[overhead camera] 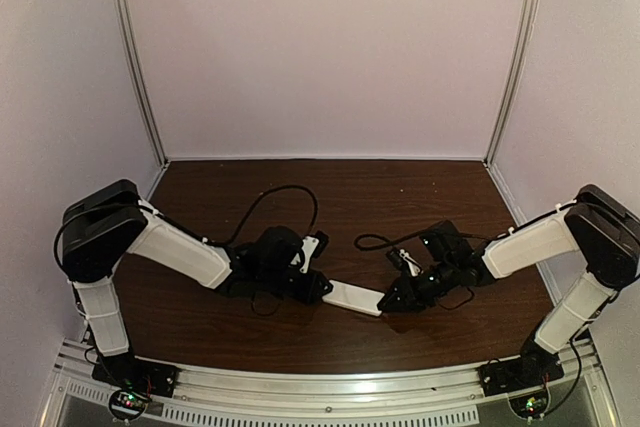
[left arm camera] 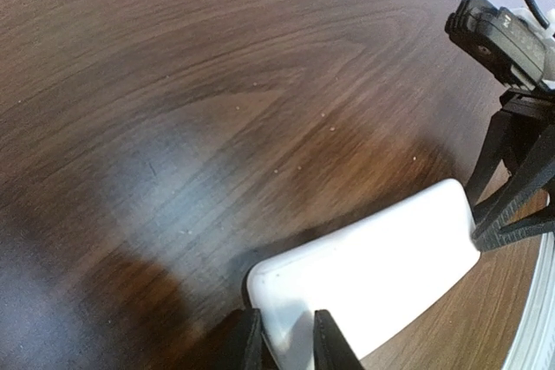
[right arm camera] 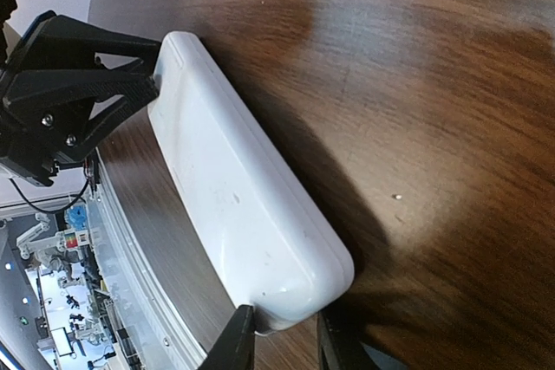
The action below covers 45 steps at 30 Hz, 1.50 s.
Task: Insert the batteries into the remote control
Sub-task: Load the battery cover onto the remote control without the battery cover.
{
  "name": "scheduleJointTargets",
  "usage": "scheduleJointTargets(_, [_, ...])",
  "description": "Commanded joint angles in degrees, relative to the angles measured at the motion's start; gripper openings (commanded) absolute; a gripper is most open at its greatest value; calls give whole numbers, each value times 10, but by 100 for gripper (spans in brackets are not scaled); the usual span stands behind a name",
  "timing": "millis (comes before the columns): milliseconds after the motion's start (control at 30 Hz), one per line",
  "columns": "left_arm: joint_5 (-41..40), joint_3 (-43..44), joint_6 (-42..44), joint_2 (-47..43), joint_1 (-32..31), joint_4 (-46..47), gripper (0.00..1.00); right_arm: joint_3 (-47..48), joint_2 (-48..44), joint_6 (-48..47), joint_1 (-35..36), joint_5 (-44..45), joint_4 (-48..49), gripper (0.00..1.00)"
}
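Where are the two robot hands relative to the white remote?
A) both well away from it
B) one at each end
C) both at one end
B: the left hand straddles one end of the remote, the right hand the other.

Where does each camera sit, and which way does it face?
Top external: above, behind the bases, looking down at the table; both arms show, meeting at the remote control.
Left wrist: on the left arm, facing rightward; left end effector astride the remote control.
Right wrist: on the right arm, facing leftward; right end effector astride its other end.
Shared by both wrists: remote control, opposite end effector.
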Motion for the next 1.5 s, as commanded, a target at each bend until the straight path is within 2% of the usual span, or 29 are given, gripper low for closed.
scheduleJointTargets(0, [55,-8,1,-1,-34,-62,21,9,3,-17,-7,55,3,27])
scheduleJointTargets(167, [42,-6,-4,-1,-35,-79,19,6,1,-19,-7,53,4,27])
scheduleJointTargets(400, [69,6,8,13,-41,-63,14,16,12,-16,-7,43,19,23])
scheduleJointTargets(833, [107,14,-2,30,-59,-39,13,40,29,-14,-5,31,29,21])
scheduleJointTargets(933, [115,-8,-13,14,-50,-7,19,32,21,-18,-10,31,22,23])
scheduleJointTargets(1100, [92,-16,23,-29,-19,-44,30,19,-8,-30,-43,29,7,29])
scheduleJointTargets(1167, [95,-10,37,-45,-13,-56,38,22,-15,-38,-53,31,-5,32])
scheduleJointTargets(1367, [66,1,80,-98,3,-88,69,43,-20,-52,-60,20,-22,38])
scheduleJointTargets(1467, [35,26,143,-112,5,-133,92,49,-39,-58,-69,19,-34,44])
